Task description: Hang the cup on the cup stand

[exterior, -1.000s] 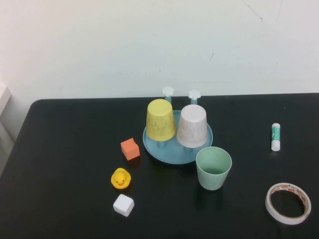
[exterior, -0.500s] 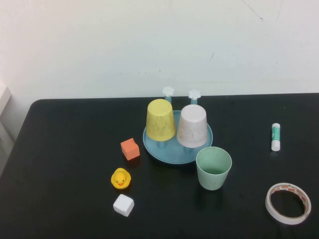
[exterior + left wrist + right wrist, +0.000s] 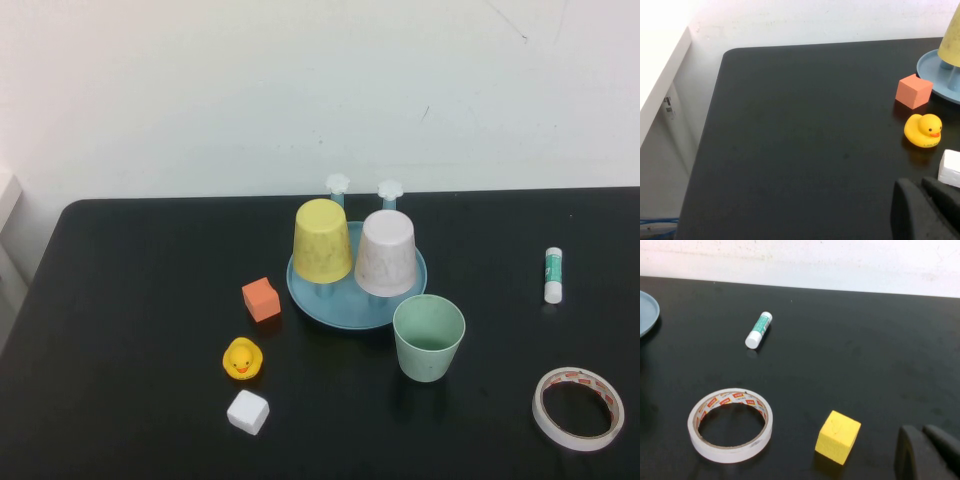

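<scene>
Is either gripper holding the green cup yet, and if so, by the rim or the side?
Neither. The green cup stands free beside the cup stand. The left gripper and right gripper each show only at their wrist view's edge, nothing between them.

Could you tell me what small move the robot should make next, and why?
Probably bring the right claw toward the cup: it stands upright, untouched, beside the cup stand, on the robot's right side. The left claw sits parked farther away.

The cup [image 3: 429, 338] is showing pale mint green, the cup stand [image 3: 345, 308] light blue, the table [image 3: 130, 300] black.
</scene>
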`<state>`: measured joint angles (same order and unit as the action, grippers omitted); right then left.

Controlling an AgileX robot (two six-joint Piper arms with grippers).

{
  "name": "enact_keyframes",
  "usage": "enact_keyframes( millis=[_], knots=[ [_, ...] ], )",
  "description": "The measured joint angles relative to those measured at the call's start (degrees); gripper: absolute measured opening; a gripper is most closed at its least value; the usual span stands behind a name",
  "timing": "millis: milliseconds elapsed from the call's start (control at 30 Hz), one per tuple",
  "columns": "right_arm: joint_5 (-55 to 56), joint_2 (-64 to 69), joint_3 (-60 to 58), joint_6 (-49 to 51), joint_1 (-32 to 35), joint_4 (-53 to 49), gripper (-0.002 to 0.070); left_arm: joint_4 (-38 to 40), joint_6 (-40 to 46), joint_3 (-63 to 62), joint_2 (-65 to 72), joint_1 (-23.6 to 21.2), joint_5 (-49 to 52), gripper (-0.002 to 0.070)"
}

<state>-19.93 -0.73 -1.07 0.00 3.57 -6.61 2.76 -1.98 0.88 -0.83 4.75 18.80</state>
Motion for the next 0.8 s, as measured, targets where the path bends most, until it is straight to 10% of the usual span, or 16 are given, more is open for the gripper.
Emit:
enact_keyframes(
  millis=[800],
  knots=[
    [0.00, 0.00, 0.00, 0.00, 0.00, -0.48, -0.0001, 0.00, 0.00, 0.00, 0.00, 0.00, 0.00, -0.0001]
  ],
)
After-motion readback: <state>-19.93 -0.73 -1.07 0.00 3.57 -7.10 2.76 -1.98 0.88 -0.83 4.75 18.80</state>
